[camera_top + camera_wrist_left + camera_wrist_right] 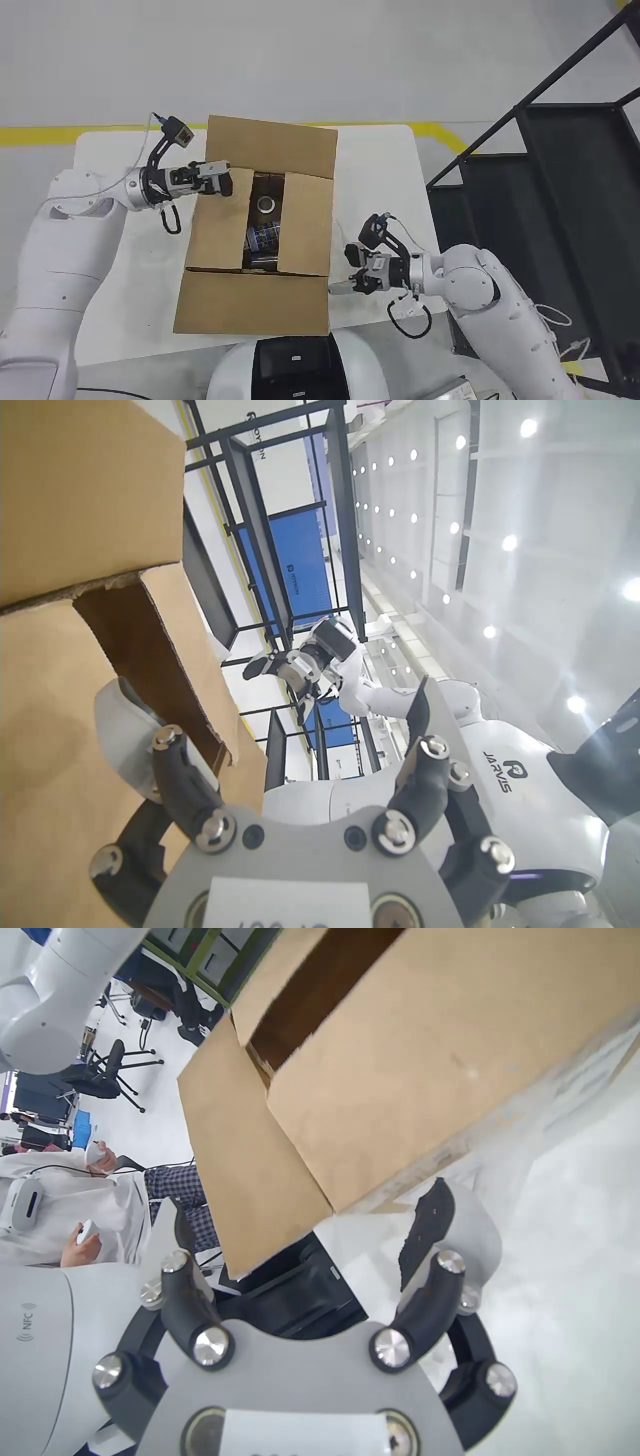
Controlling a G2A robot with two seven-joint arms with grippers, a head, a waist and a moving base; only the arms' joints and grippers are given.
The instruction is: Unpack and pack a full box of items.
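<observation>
A brown cardboard box (260, 230) stands on the white table (130, 290) with its front and back flaps spread and its side flaps folded in. Dark items (265, 225) lie inside, one with a round top. My left gripper (222, 180) is at the box's left flap (75, 680) and is open, with its fingers above the cardboard. My right gripper (345, 286) sits low beside the box's right side near its front corner (320, 1208). It is open and holds nothing. In the left wrist view the right gripper (260, 670) shows farther off.
A black metal stair frame (540, 190) stands right of the table. A yellow floor line (60, 133) runs behind it. Free table surface lies left of the box and at the right edge (400, 160).
</observation>
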